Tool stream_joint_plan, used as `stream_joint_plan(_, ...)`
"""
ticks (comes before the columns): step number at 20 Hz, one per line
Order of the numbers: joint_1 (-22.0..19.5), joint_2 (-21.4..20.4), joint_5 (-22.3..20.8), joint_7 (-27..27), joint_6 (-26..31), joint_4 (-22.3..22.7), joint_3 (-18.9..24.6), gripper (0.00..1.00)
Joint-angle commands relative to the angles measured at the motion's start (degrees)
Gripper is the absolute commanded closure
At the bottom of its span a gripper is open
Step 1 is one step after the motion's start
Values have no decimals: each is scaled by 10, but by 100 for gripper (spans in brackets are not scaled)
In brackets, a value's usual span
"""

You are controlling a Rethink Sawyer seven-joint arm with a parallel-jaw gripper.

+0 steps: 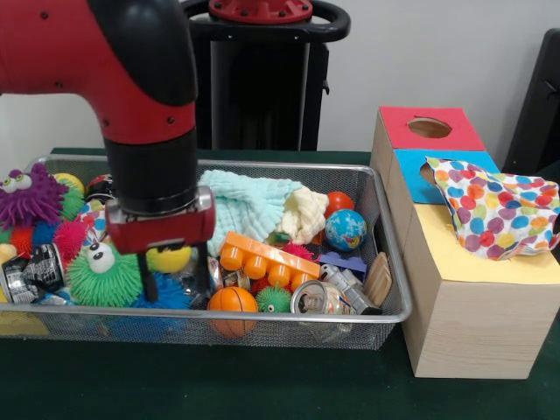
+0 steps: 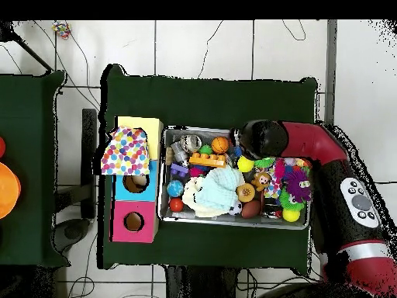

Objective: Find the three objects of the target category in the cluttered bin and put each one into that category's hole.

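Note:
My gripper hangs down into the wire bin at its left part, open, over a blue spiky ball, with a yellow ball behind it. I cannot tell whether the fingers touch the blue ball. Close by lie a green spiky toy, a small orange basketball and an orange toy brick. A globe ball and a red ball lie further right. From overhead the arm hides the gripper; the yellow ball shows beside it.
A wooden box with red, blue and yellow tops stands right of the bin. The red top has a round hole. A polka-dot cloth is draped over the blue and yellow tops. A mint cloth, a purple spiky toy and a can crowd the bin.

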Motion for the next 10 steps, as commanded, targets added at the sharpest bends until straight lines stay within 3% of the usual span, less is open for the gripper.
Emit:
stream_joint_plan(1, 9, 64, 3, 76, 17, -136, -51, 0)
stream_joint_plan(6, -8, 75, 2, 61, -21, -109, -56, 0)
stream_joint_plan(10, -14, 36, -10, 85, -86, -35, -76, 0)
